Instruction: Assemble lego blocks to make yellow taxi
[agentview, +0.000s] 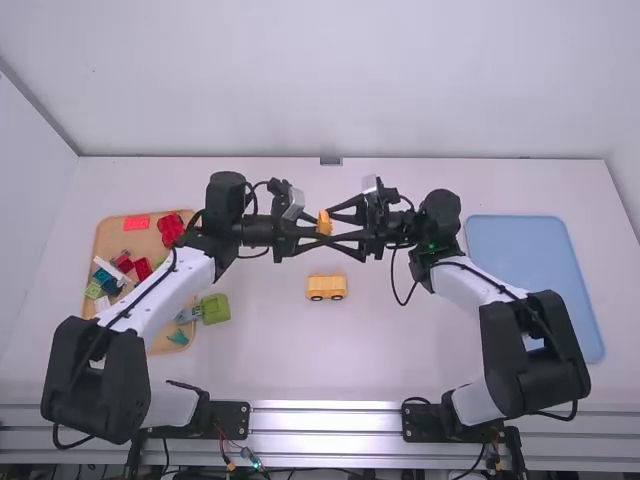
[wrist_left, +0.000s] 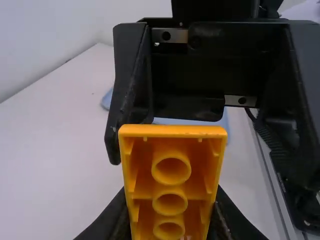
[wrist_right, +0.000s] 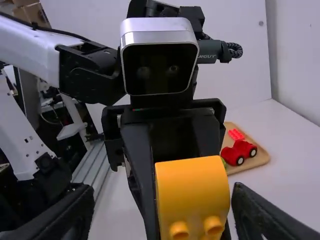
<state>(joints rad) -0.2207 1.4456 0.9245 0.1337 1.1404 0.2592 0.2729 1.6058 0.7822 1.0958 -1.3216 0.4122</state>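
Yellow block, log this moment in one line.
left gripper: holding yellow block | right gripper: open | wheeled yellow piece: on table

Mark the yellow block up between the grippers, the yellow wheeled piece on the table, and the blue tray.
Yellow block (wrist_right: 192, 186): right wrist view, its broad smooth face.
Yellow wheeled piece (agentview: 326, 285): high view, its body, above the wheels.
Blue tray (agentview: 530, 262): high view, bare floor of the tray.

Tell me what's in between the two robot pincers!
An orange-yellow Lego block is there, as the high view shows. The left pincer is holding it, and in the right wrist view the right pincer is open.
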